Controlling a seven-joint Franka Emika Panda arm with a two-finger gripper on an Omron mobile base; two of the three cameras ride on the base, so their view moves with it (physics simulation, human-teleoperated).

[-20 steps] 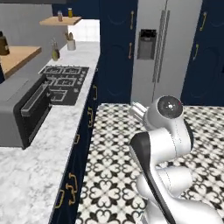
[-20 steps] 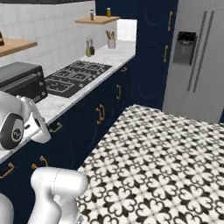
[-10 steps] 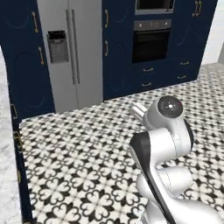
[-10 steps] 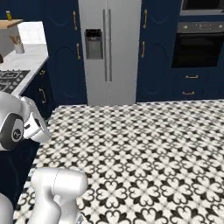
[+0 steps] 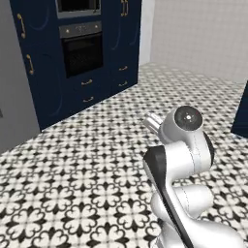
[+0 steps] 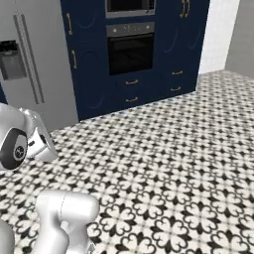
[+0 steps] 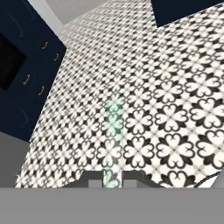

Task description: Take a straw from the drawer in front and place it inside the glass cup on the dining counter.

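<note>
Base swung from fridge (image 6: 30, 59) toward oven (image 6: 130, 47)

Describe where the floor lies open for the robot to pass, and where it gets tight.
The patterned floor lies bare from the oven cabinets and grey fridge at the back across to the pale wall. It narrows only near the navy panel at the right edge of the left base view.

1. The built-in oven (image 6: 130, 48) sits in the navy cabinet wall (image 6: 89, 59).
2. Left of the oven stands the grey fridge (image 6: 30, 64).
3. Below the oven, small drawers with brass pulls (image 6: 131, 82).
4. Before it spreads the black-and-white patterned floor (image 6: 168, 163).
</note>
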